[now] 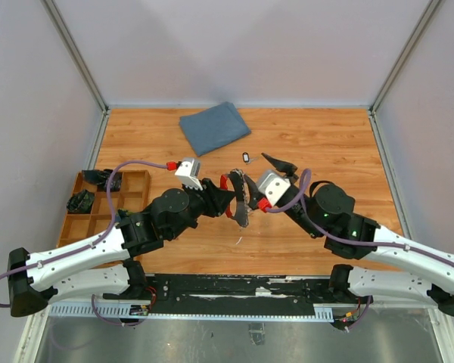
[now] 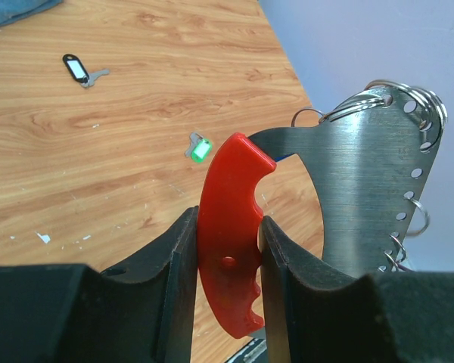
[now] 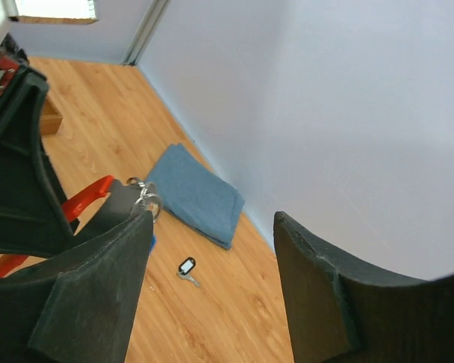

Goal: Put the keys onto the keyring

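I am pinching the keyring point(image 2: 363, 181) with my left gripper point(image 2: 227, 227), both fingers point(image 2: 174, 265) pressing on its red grip point(image 2: 228, 189), and I am holding it up off the table point(image 1: 333, 144) near the middle. The steel plate is standing out beside the grip, with split rings point(image 2: 420, 106) hanging through the holes along its edge. My right gripper point(image 3: 213, 227) is hanging spread wide and gripping nothing, one finger point(image 3: 98, 295) sitting just beside those rings. The black-tagged key point(image 1: 246, 158) is lying loose on the wood just beyond both grippers, between them and the folded blue cloth point(image 1: 214, 127) at the far side. The green-tagged key point(image 2: 200, 149) is lying on the table close by the keyring, not touching it. A sliver of blue is showing behind the plate's edge; I cannot tell what it is. A wooden tray point(image 1: 91, 219) is sitting at the left edge
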Action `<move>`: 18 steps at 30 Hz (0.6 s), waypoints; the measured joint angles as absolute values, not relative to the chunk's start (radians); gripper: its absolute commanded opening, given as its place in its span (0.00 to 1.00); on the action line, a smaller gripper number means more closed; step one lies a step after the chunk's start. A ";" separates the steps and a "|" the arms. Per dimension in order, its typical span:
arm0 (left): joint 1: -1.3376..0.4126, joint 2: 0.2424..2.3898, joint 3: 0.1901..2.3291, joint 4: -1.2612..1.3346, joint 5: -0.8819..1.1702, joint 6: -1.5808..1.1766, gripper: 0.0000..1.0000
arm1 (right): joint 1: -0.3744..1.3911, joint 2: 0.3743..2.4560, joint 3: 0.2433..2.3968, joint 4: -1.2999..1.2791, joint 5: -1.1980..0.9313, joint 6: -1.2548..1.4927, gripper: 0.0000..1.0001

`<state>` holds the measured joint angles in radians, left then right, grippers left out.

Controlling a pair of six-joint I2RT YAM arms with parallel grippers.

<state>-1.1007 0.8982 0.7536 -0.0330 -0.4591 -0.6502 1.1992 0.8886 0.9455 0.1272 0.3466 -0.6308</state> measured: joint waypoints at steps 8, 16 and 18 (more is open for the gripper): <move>-1.101 0.889 0.754 -0.033 -0.457 -0.650 0.01 | 1.199 0.773 0.941 0.126 0.360 -0.630 0.57; -1.101 0.865 0.752 -0.001 -0.363 -0.616 0.01 | 1.199 0.658 0.936 -0.042 0.186 -0.652 0.44; -1.101 0.850 0.743 0.037 -0.308 -0.602 0.01 | 1.199 0.638 0.934 -0.072 0.133 -0.659 0.36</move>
